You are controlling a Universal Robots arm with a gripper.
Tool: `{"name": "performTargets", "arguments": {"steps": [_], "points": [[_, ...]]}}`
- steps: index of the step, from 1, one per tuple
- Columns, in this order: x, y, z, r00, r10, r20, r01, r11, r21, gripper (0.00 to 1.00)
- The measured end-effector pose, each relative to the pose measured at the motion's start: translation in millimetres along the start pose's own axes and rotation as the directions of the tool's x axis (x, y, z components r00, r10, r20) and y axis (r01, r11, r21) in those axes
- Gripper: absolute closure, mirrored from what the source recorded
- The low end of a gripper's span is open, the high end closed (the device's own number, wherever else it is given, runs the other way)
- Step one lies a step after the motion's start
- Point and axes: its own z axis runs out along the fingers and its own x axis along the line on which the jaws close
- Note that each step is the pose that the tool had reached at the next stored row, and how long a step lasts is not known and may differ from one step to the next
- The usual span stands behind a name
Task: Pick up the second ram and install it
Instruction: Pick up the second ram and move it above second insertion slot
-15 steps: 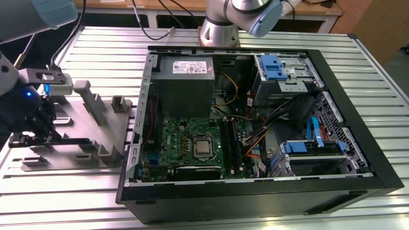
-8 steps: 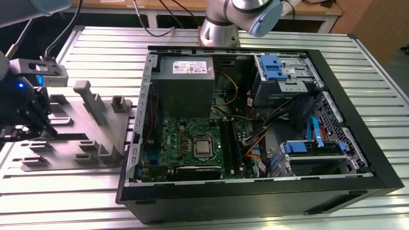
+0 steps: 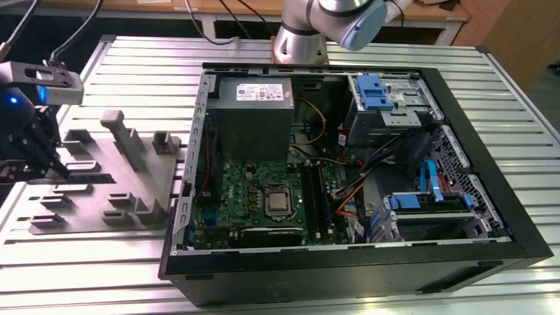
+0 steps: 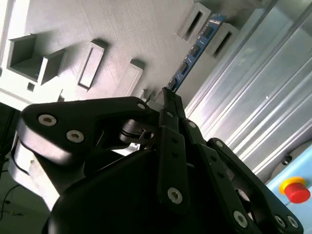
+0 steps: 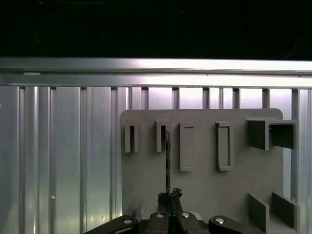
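Dark-blue second ram (image 4: 195, 51) dead ahead of pincer (image 4: 168, 97), long axis running straight out from it, on edge between upright blocks (image 4: 191, 19) of grey tray (image 4: 122, 29). Clenched on its near end, judging by both wrist views.

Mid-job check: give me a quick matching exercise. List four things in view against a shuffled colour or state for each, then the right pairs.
Things:
1. memory stick
2. tray
3. computer case
4. button

Colours or states:
A. red
B. black, side open
C. grey, with slots
D. blue, on edge, with the gripper jaws shut on its end

Pairs: 1-D, 2-C, 3-B, 4-A
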Motion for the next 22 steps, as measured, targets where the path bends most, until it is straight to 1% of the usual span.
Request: {"name": "performTargets", "arguments": {"steps": [6, 14, 19, 22], "points": [[-0.5, -0.4, -21.2, 1.0000, -0.001, 0.0015, 0.001, 1.0000, 0.0011, 0.89], [-1.1, -1.0, -46.4, 1.0000, -0.003, 0.0052, 0.003, 1.0000, 0.0041, 0.89], [-1.5, -1.4, -65.5, 1.0000, -0.003, 0.0054, 0.003, 1.0000, 0.0062, 0.89], [-1.7, -1.6, -75.1, 1.0000, -0.003, 0.0059, 0.003, 1.0000, 0.0081, 0.89]]}}
